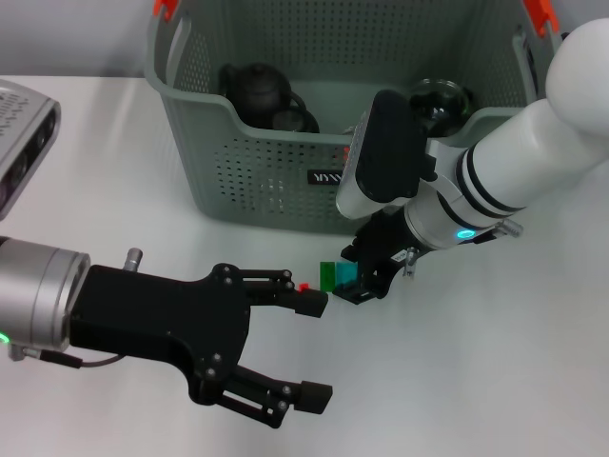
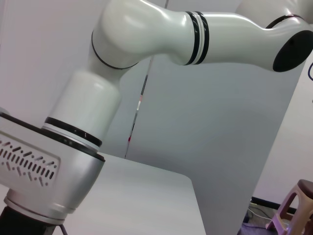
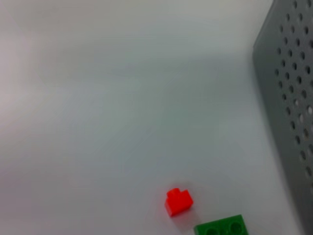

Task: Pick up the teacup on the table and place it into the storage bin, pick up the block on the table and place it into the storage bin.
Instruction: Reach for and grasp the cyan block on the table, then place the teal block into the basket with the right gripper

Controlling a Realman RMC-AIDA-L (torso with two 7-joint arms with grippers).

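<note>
We see the storage bin [image 1: 276, 181] on the white table [image 1: 495, 362], a dark teapot [image 1: 257, 90] inside it. In front of the bin's label, our right gripper [image 1: 366, 281] reaches down onto the green and teal block [image 1: 335, 276]; whether it grips, we cannot tell. The block's long axis runs along the bin's front wall, a small red block [image 3: 178, 201] beside it. Our left gripper [image 1: 309, 347] hovers nearer us, fingers spread wide, empty.
</note>
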